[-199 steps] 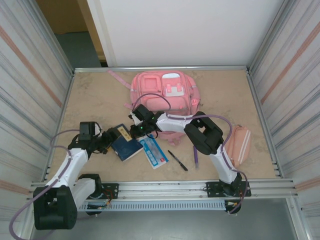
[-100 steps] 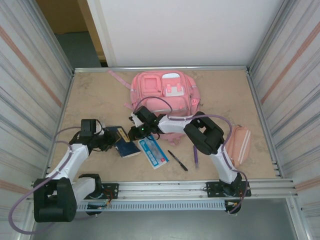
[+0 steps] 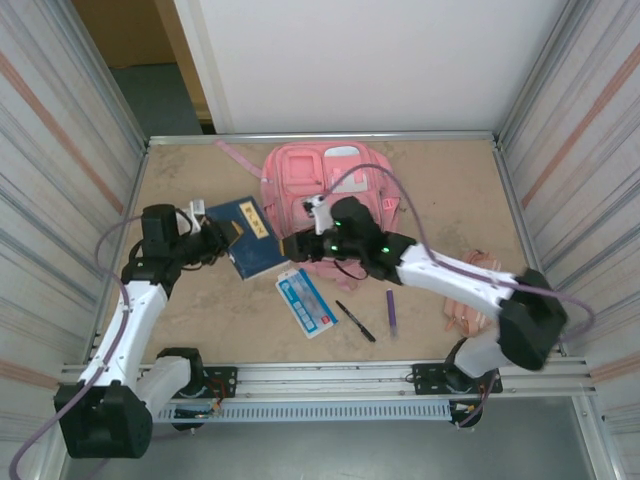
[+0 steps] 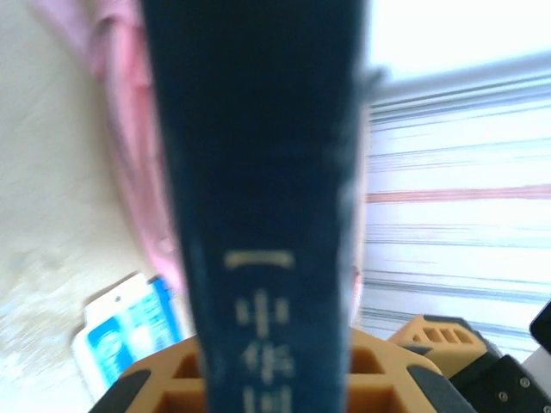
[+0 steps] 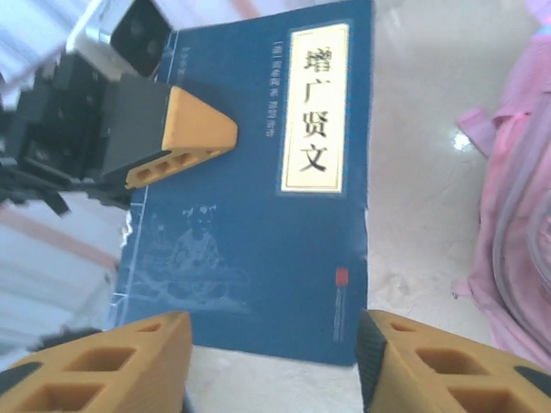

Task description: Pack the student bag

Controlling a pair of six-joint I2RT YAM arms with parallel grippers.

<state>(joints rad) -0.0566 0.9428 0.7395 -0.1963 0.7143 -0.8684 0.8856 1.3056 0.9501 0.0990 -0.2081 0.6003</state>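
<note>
One student bag [image 3: 290, 180], one book [image 3: 246, 240]

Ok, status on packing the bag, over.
Left gripper shut on the blue book. Right gripper open, beside the book. Bag flat at the back, right arm over its near edge.

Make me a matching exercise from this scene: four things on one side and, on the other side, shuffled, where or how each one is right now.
Column one:
1. blue book
2. student bag
3. black pen
4. right tool

Column two:
A. open, holding nothing
B. lying at the far side of the table
C. clamped in the left tool
D. lying between the blue-and-white card and the purple pen

Pairs: 1-C, 2-B, 3-D, 4-A
</note>
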